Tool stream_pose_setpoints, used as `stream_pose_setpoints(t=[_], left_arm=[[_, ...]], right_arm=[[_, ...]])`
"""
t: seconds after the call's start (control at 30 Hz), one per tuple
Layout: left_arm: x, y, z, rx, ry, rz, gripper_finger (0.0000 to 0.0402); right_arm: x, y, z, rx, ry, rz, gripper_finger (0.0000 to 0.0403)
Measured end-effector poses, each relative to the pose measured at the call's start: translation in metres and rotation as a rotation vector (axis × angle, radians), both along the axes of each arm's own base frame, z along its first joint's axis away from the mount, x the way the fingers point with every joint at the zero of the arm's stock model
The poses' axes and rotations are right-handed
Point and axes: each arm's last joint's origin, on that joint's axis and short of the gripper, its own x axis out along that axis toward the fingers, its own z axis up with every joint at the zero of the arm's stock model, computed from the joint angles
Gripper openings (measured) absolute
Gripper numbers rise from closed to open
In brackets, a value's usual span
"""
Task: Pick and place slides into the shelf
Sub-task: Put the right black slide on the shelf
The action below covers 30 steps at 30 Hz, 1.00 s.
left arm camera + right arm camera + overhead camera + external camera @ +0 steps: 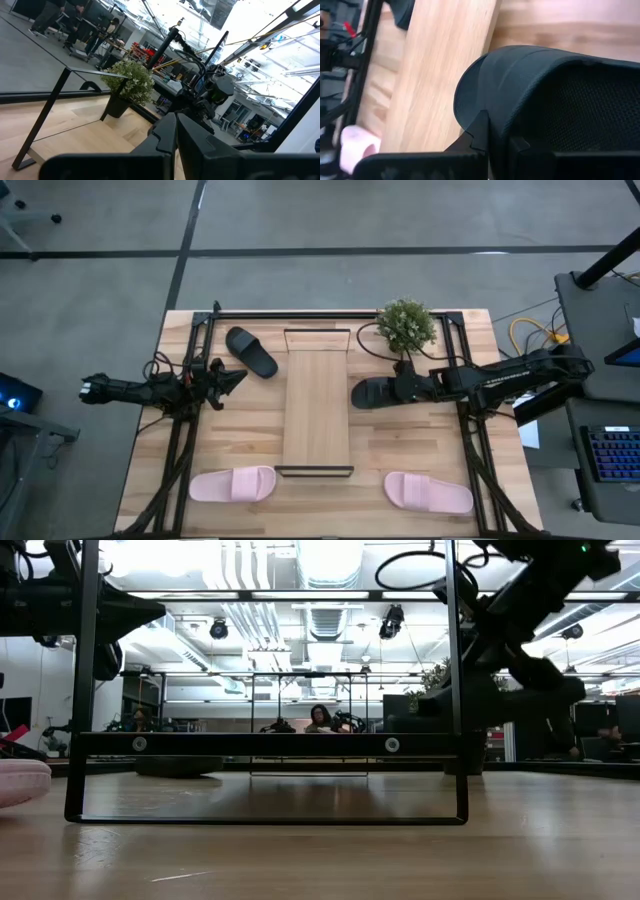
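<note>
Holding a black slide in our closed right pincer right of centre, we risk clipping the shelf edge.

- My right arm reaches in from the right side, stretched nearly level toward the table's middle.
- Its right gripper sits low at the end of that reach, fingers clamped on a black slide, as my right wrist view shows close up.
- My left arm lies along the left edge, pointing inward, waiting.
- The left gripper hangs above the table with nothing in it, fingers pressed together in my left wrist view.
</note>
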Motion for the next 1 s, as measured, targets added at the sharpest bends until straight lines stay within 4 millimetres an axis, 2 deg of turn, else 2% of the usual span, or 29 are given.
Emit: stream_pose_setpoints(t=[0.27,0.5,0.6,0.73,1.0], left_arm=[[0.0,0.0,0.0,0.0,0.0,0.0,0.0],[0.0,0.0,0.0,0.075,0.024,0.011,0.0],[0.0,0.0,0.0,0.11,0.033,0.016,0.0],[-0.001,0.0,0.003,0.124,0.022,0.013,0.0],[-0.003,0.0,0.012,0.211,0.024,0.023,0.0]], right_arm=[[0.008,0.0,0.022,-0.038,-0.06,-0.003,0.0011],[0.023,-0.009,0.04,-0.106,-0.273,-0.043,0.0011],[0.031,-0.015,0.041,-0.13,-0.303,-0.045,0.0011],[0.053,-0.025,0.043,-0.125,-0.295,-0.007,0.0011],[0.111,-0.052,0.055,-0.138,-0.278,0.082,0.0011]])
